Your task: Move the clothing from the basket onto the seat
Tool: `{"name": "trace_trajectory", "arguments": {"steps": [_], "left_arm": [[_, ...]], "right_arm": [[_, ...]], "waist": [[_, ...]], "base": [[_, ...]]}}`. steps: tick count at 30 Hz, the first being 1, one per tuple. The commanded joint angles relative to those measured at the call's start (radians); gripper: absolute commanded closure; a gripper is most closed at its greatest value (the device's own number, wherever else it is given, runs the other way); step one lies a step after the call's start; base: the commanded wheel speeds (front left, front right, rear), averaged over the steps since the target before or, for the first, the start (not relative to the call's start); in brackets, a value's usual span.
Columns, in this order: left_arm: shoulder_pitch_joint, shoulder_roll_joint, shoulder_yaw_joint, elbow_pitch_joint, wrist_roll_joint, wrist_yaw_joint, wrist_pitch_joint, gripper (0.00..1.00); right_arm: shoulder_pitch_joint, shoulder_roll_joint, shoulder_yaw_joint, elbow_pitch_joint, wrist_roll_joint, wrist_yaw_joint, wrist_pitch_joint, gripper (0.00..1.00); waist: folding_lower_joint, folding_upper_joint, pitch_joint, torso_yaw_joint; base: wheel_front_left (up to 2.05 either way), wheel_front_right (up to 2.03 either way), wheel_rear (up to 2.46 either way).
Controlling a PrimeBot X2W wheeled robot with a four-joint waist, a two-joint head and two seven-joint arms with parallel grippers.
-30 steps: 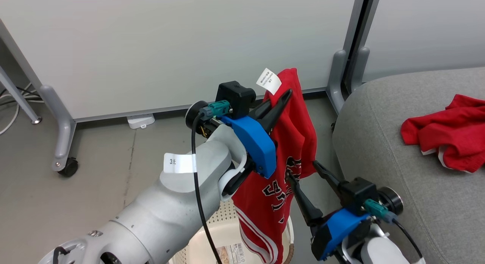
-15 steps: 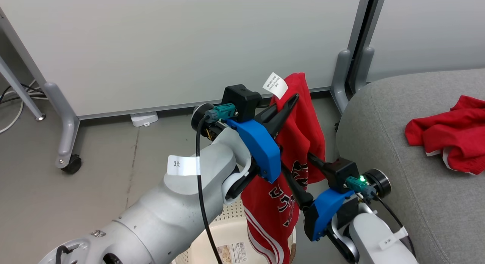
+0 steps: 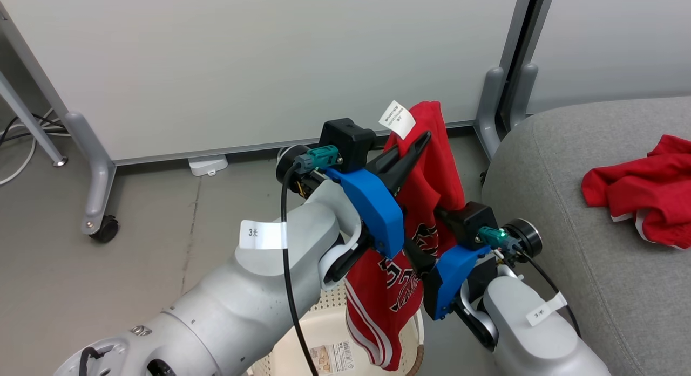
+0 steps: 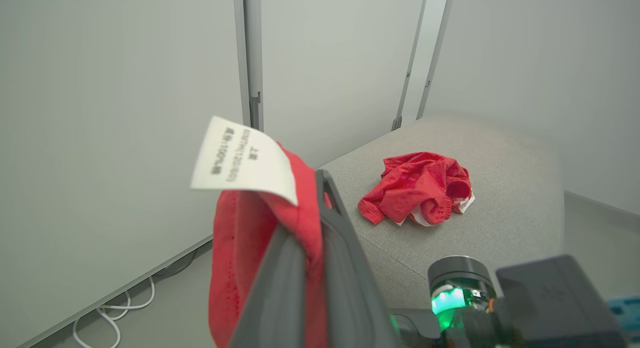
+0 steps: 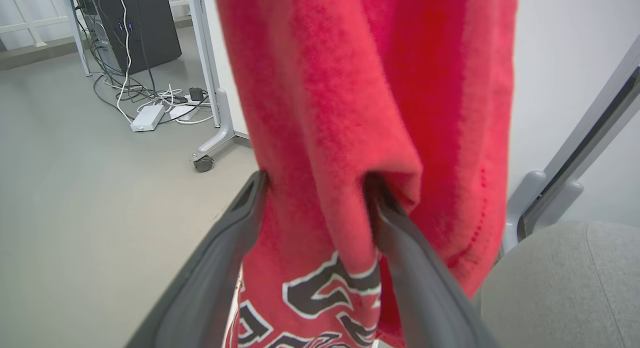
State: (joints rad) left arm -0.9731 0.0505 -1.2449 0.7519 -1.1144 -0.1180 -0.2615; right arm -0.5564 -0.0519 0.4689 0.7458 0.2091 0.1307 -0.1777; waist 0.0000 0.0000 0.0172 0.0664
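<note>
A red jersey (image 3: 440, 171) with dark lettering and a white label hangs down toward the cream basket (image 3: 324, 322). My left gripper (image 3: 424, 138) is shut on the jersey's top edge; in the left wrist view the cloth (image 4: 240, 248) drapes over its fingers (image 4: 345, 258). My right gripper (image 5: 316, 183) is open, with its two fingers on either side of a hanging fold (image 5: 320, 138) above the lettering. A second red garment (image 3: 642, 192) lies crumpled on the grey seat (image 3: 567, 214), and it appears again (image 4: 420, 193) in the left wrist view.
White partition panels stand behind on grey feet with castors (image 3: 100, 225). Cables (image 3: 16, 138) trail on the floor at the left. A dark computer case (image 5: 135, 28) and a power strip (image 5: 145, 118) sit farther off. The seat's rounded edge (image 3: 502, 165) is just right of the arms.
My right gripper has moved over to the hanging jersey, so its open fingers now straddle a fold. The left gripper still holds the jersey up. The camera has shifted slightly.
</note>
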Motion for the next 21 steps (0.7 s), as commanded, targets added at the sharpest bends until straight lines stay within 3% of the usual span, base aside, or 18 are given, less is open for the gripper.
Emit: {"name": "trace_trajectory", "arguments": {"steps": [1,11,12,13,21], "left_arm": [[-0.018,0.0,-0.003,-0.004,0.0,0.005,-0.005,1.0],[-0.021,0.0,-0.009,-0.008,0.001,0.005,-0.005,1.0],[-0.021,0.0,-0.009,-0.008,0.001,0.006,-0.005,1.0],[-0.021,0.0,-0.009,-0.008,0.001,0.006,-0.005,1.0],[-0.02,0.0,-0.01,0.002,0.005,0.008,-0.005,1.0]], "right_arm": [[-0.024,0.002,0.011,0.017,0.015,0.0,-0.012,0.0],[-0.089,0.002,0.057,0.11,0.096,0.0,-0.051,0.0],[-0.094,0.002,0.061,0.118,0.103,0.0,-0.054,0.69],[-0.099,0.002,0.065,0.125,0.109,0.0,-0.055,1.0],[-0.115,0.002,0.098,0.159,0.144,0.0,-0.073,1.0]], "waist": [[0.0,0.0,0.001,0.002],[0.0,0.0,0.006,0.008],[0.0,0.0,0.007,0.008],[0.0,0.0,0.007,0.008],[0.0,0.0,0.004,0.001]], "base": [[0.0,0.0,0.0],[0.0,0.0,0.0],[0.0,0.0,0.0],[0.0,0.0,0.0],[0.0,0.0,0.0]]}}
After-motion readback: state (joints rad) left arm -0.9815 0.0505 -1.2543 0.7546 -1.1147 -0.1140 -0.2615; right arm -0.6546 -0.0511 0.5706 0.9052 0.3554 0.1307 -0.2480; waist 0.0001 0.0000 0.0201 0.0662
